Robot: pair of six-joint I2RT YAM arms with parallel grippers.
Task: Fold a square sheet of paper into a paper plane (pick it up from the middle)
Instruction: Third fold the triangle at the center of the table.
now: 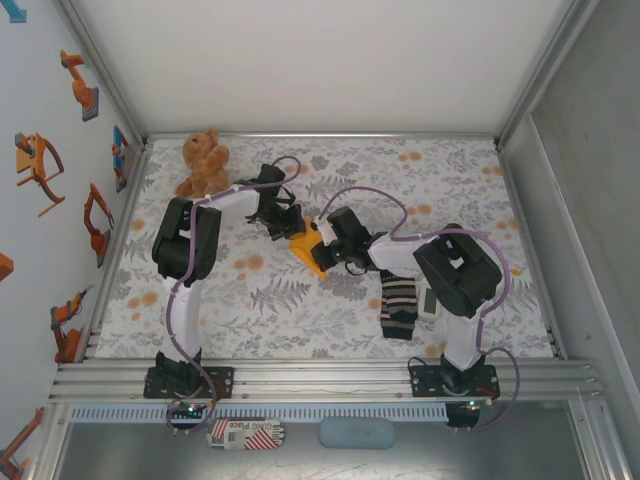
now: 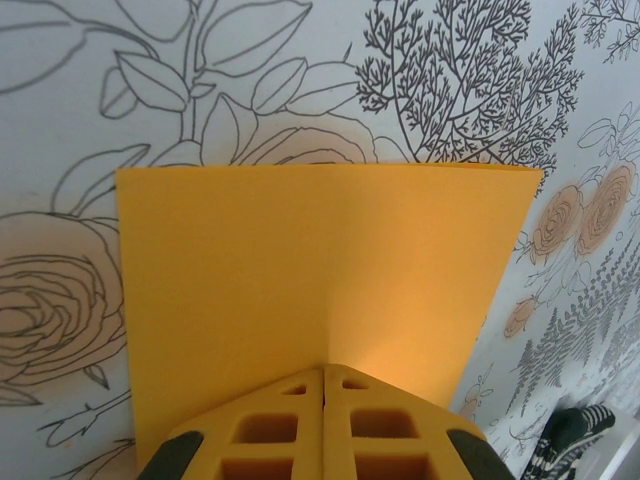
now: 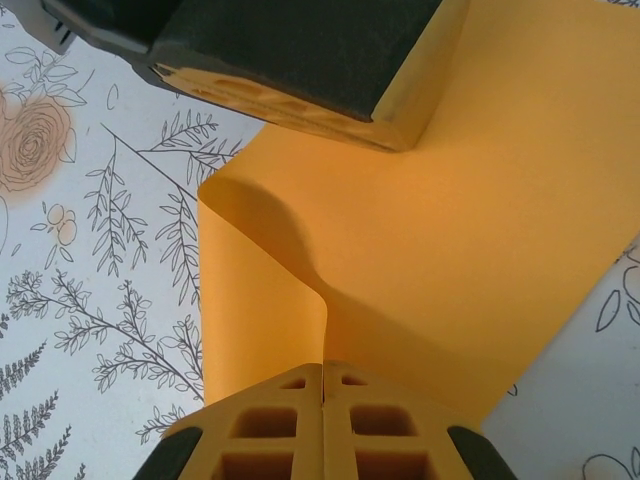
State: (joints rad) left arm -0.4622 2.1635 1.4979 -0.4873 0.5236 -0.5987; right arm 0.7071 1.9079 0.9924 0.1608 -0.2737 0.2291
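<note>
Between grippers [image 2: 323, 385] [image 3: 323, 382] (both clamped), paper [image 2: 320, 270]

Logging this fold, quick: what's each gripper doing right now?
Left gripper: closed, holding the orange-yellow paper sheet.
Right gripper: closed, holding the same sheet.

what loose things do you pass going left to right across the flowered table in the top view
teddy bear → orange-yellow paper → striped sock
</note>
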